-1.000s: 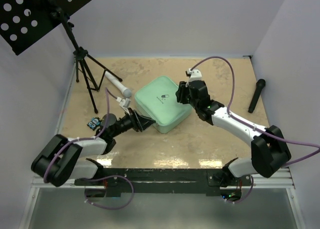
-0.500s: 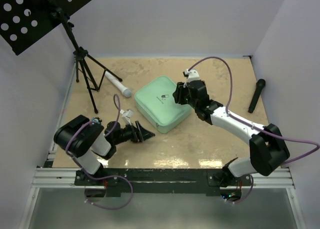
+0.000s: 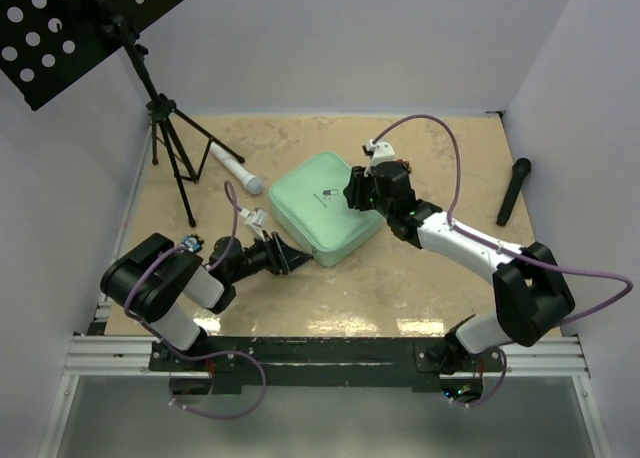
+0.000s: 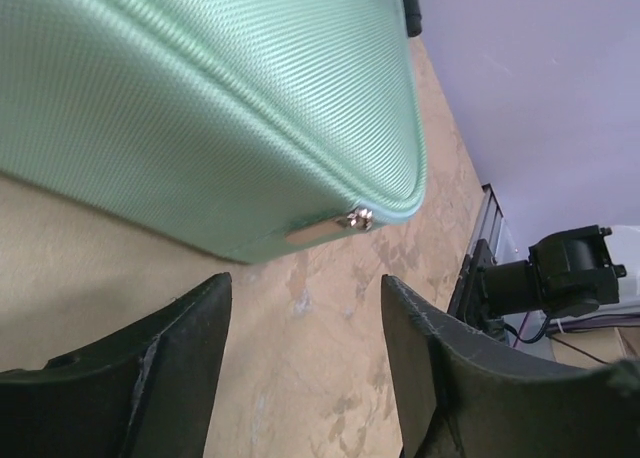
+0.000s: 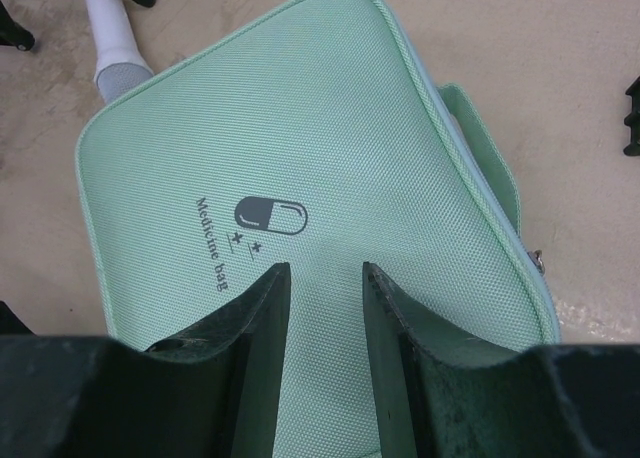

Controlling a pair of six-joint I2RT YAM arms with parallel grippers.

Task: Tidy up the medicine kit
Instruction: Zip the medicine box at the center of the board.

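L gripper (image 4: 305, 290): jaws apart, nothing held. It is set low at the lower-left edge of the medicine kit (image 3: 322, 218), and the zip pull (image 4: 354, 218) is seen just above the gap. R gripper (image 5: 320, 278): jaws apart, positioned over the lid right of the pill logo (image 5: 270, 216); contact w/ lid cannot be confirmed. Kit is located mid-frame in top view, lid up, on the table (image 3: 420, 278).

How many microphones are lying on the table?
2. A white microphone lies left of the medicine kit, by the tripod; a black microphone lies at the right edge of the table. Others may be hidden.
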